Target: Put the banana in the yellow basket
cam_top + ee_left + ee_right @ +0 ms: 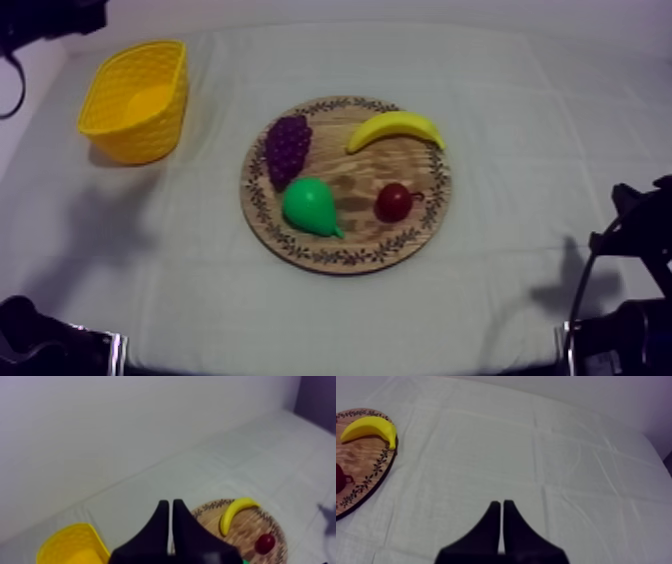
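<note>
Since the curved yellow toy banana (395, 130) lies on the round wooden board (345, 262), apart from the yellow woven basket (132, 135), with left gripper (171, 507) and right gripper (501, 508) pinched together empty, nothing is done yet.

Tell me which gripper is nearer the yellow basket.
Left. The left gripper is raised high at the basket's side of the table, with the yellow basket ahead of it; the right gripper rests at the opposite side, beyond the wooden board.
</note>
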Controlling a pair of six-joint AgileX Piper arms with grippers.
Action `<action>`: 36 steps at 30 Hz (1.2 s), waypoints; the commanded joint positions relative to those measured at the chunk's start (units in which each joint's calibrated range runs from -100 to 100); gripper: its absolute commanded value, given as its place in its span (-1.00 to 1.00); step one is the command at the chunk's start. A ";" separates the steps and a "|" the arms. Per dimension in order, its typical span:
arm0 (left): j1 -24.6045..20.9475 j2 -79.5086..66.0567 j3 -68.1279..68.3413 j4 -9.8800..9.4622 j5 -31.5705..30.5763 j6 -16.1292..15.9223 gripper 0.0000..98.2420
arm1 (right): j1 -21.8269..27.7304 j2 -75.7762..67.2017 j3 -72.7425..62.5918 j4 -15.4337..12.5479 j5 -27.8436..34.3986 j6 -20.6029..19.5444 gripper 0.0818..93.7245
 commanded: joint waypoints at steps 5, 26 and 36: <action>2.03 13.47 -13.97 -2.14 8.54 -5.11 -0.99 | 0.02 -0.02 -0.03 0.01 0.01 -0.02 -0.99; 8.80 37.14 -16.19 -5.61 7.46 -4.68 -0.81 | 0.02 -0.02 -0.03 0.01 0.01 -0.02 -0.99; 11.56 41.75 -16.20 -5.24 4.54 -2.89 -0.20 | 0.02 -0.02 -0.03 0.01 0.01 -0.04 -0.99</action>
